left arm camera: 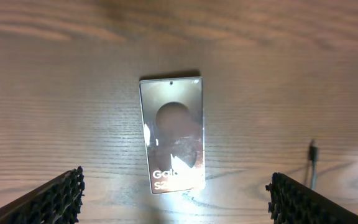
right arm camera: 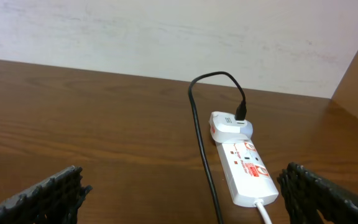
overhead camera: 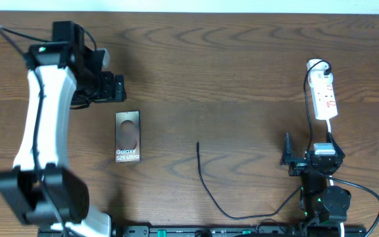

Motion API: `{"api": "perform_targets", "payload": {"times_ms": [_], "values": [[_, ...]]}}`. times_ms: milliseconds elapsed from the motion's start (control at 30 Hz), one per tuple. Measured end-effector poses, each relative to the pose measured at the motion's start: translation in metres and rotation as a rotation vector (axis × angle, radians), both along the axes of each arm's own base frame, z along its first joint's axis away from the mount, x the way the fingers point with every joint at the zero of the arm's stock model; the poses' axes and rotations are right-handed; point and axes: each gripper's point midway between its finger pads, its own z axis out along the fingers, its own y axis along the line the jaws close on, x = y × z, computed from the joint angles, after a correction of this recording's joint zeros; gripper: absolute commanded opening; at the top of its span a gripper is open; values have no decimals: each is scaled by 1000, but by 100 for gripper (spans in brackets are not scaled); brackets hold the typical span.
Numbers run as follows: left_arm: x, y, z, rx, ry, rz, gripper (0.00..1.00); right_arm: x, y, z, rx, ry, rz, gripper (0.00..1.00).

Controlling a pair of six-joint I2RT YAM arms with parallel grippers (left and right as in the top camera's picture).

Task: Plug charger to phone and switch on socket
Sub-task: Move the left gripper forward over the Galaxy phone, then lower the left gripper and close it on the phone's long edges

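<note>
The coming move, as I judge it, turns on the plug tip (overhead camera: 198, 145) of the charger (overhead camera: 207, 191), which lies on the bare wooden table (overhead camera: 229, 66) between the 2 arms, just to the right of the phone (overhead camera: 127, 137) and apart from it. The tip points away from the robot. Its short straight run lies roughly parallel to the phone's long axis, so plug and phone sit side by side rather than end to end. The phone lies flat with its "Galaxy" end toward the robot. I cannot tell from these views which end holds the port. The left gripper (overhead camera: 117, 89) hovers above the table beyond the phone's far end, its fingers (left arm camera: 55, 199) spread wide and holding nothing. In the left wrist view the phone sits centred between them and the tip shows near the right finger. The right gripper (right arm camera: 183, 177) is also spread and empty, and it faces the socket (overhead camera: 325, 99), where a white adapter (right arm camera: 231, 124) with the black cable is already seated at the far end. The tip lies about midway between the 2 grippers, the left nearer the phone and the right nearer the socket. Whether the switch is on cannot be read.
</note>
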Motion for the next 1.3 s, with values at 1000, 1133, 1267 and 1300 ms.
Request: {"api": "perform_targets", "payload": {"times_ms": [1000,1133,1267,1300], "values": [[4,-2,-87,15,251,-2,99,0,0,0,0,0,0,99],[3,-9,-88,52,257,-24,98,0,0,0,0,0,0,99],[1,-17,-88,68,262,-49,99,0,0,0,0,0,0,99],[1,-18,-88,71,262,-53,99,0,0,0,0,0,0,99]]}}
